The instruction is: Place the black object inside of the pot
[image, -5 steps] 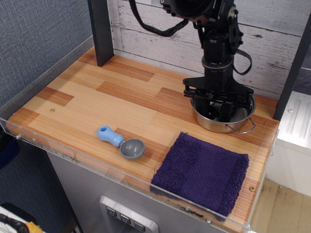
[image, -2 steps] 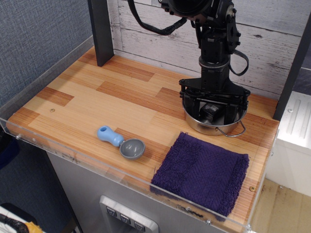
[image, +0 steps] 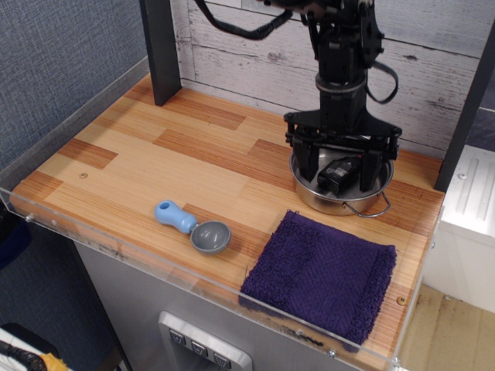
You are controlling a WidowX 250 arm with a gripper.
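Observation:
The black object [image: 338, 172], a small flat black bottle, lies tilted inside the shiny steel pot [image: 323, 202] at the back right of the wooden table. My black gripper [image: 338, 157] hangs straight over the pot with its fingers [image: 303, 157] spread wide on either side of the bottle. The fingers do not touch the bottle. The gripper is open and empty. The bottle's cap and label are too small to make out.
A folded purple towel [image: 321, 274] lies in front of the pot. A blue-handled grey scoop [image: 193, 226] lies near the front edge. A dark post [image: 160, 50] stands at the back left. A clear acrylic rim [image: 155, 267] runs along the front edge.
The gripper has opened, let go of the bottle and risen a little above the pot. The bottle now lies free in the pot, which has shifted slightly left.

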